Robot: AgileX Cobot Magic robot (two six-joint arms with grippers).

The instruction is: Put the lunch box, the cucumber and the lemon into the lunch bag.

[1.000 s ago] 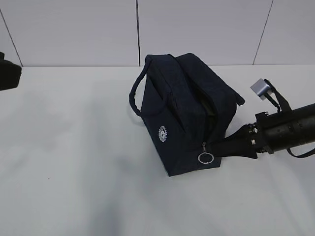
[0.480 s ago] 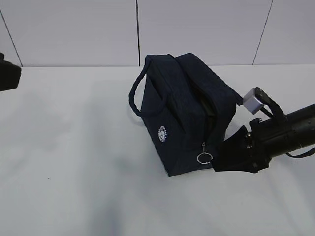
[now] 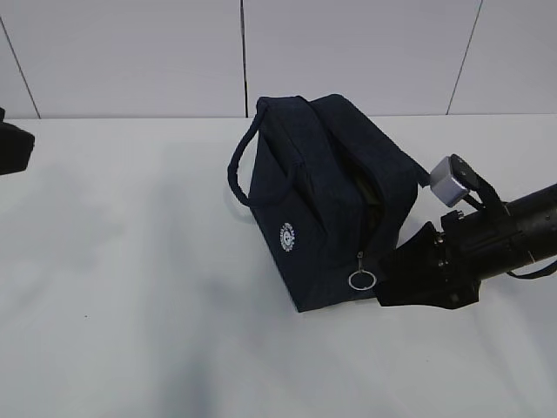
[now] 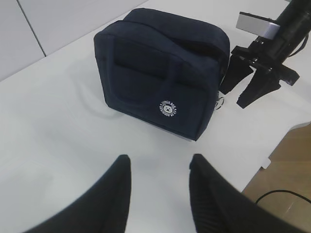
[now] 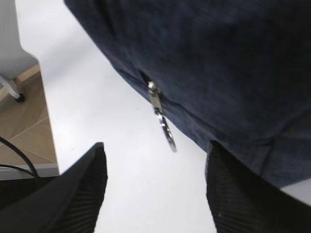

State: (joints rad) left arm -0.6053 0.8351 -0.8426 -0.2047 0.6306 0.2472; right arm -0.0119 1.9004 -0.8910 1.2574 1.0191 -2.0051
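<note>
The dark navy lunch bag [image 3: 322,200] stands on the white table, its white logo [image 3: 287,236] facing front and its top zipper partly apart. A silver ring pull [image 3: 362,279] hangs at the lower right corner. My right gripper [image 3: 389,277] hovers just right of that ring, open and empty; in the right wrist view the ring [image 5: 169,135] hangs just ahead of the gap between the fingers of the gripper [image 5: 155,145]. My left gripper [image 4: 160,159] is open and empty, well back from the bag [image 4: 160,73]. Lunch box, cucumber and lemon are out of view.
The table edge [image 4: 272,150] runs in front of the right arm, with wooden floor and a cable below it. A dark part of the left arm [image 3: 13,148] shows at the far left. White wall panels stand behind the table.
My right gripper has turned and come down slightly, level with the ring pull. The left arm at the frame edge has barely moved.
</note>
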